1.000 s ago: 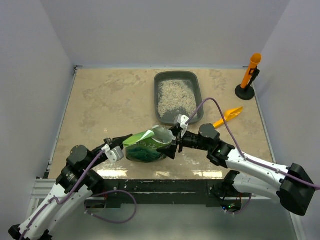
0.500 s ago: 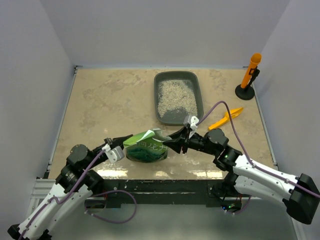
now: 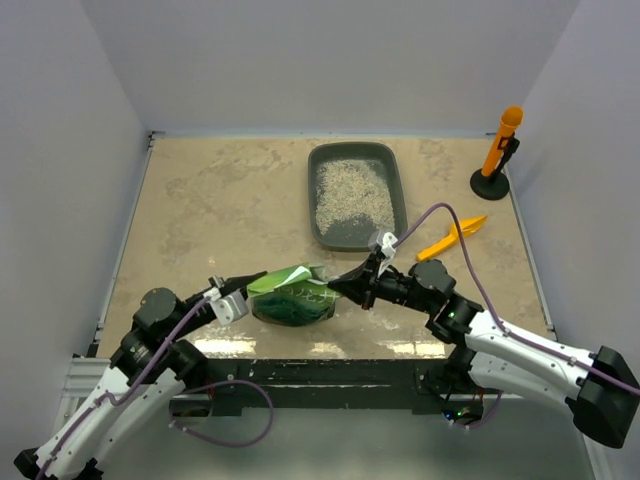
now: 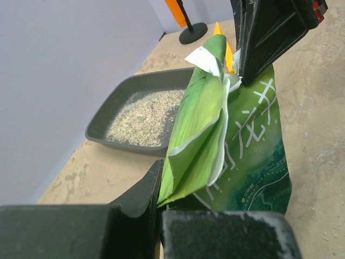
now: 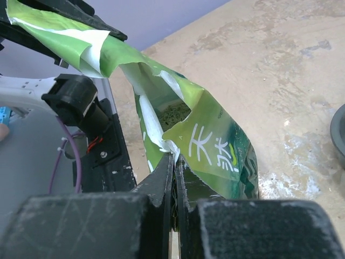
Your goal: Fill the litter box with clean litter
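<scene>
Litter box point(image 3: 358, 194), shallow dark grey plastic tray, is sitting mid-worktop, partly covered in pale granular clean litter point(image 3: 350, 192). Left tool point(image 3: 243, 287) and right tool point(image 3: 338, 288) are each clamping an edge of the glossy green bag point(image 3: 290, 296); more pouring likely remaining.

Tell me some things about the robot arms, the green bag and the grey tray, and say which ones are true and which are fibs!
1. Both grippers pinch the green bag. True: the left gripper and the right gripper each clamp an edge of it.
2. The litter box is empty. False: clean litter already lies inside.
3. The bag is hanging over the litter box. False: it sits on the table, nearer the arms.
4. The bag's top is torn open. True.
5. The orange scoop is inside the litter box. False: it lies on the table beside it.
</scene>
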### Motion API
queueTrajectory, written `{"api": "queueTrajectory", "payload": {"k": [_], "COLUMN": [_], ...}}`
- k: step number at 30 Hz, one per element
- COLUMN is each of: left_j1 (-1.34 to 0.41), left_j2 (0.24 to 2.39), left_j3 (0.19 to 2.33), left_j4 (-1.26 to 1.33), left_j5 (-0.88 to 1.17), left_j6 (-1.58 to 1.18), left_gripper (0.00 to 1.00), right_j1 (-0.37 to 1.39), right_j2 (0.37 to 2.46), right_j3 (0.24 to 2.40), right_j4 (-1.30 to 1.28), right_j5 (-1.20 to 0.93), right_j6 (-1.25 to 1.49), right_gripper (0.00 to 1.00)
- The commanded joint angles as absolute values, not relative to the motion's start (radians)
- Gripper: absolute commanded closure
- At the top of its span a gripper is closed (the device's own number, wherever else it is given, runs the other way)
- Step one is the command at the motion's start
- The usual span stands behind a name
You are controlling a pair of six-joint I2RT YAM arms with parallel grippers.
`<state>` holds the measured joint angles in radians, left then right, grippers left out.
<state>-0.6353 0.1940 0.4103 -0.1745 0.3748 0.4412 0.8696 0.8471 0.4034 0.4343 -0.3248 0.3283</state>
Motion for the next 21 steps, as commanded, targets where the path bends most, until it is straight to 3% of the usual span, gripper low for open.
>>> {"api": "queueTrajectory", "payload": {"k": [1,10,13,21], "left_j1": [-0.629,-0.629,-0.629,-0.629], "left_j2": [0.222,0.385,0.455,0.537], "left_j3": [0.543,0.734,0.828,0.885], "left_j4": [-0.066,-0.242,-0.346,-0.496], "left_j5": [0.251,0.121,0.144,0.248], "left_j6": [0.362,0.218,0.155,-0.001], "left_gripper": [1.0,1.0,0.87,0.73], "right_j1": [0.87,0.867,0.865,0.848], "right_j2": [0.813,0.742,0.738,0.629], "right_j3": [0.442,0.545,0.522,0.468], "right_j4": [0.324,0.072,0.054,-0.046], "right_j5": [-0.268,-0.313,-0.322,-0.264], "right_j6": [0.39,0.508,0.532,0.56], "right_gripper": [1.0,1.0,1.0,1.0]}}
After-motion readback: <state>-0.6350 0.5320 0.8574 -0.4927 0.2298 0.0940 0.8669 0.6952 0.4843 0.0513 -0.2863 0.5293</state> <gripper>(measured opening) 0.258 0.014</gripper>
